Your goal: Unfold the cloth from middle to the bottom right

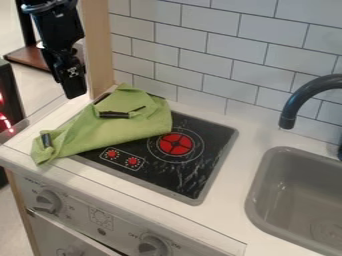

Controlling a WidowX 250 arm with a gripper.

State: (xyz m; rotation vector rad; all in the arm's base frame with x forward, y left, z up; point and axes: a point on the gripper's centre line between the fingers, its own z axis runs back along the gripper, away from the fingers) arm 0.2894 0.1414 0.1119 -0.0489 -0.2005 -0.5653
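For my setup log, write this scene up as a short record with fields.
Main item: green cloth, roughly triangular
On it: two dark pieces, one mid-cloth, one at the left end
Under it: stovetop and counter
Showing beside it: red burner, two red circles
Robot: black gripper, upper left
Right side: gray sink, dark faucet

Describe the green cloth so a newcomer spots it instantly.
Left of the gray sink, a black stovetop is set into the white counter. The cloth lies bunched over its upper left part and onto the counter, the only soft, lime-green thing there, with two dark clip-like pieces on it.
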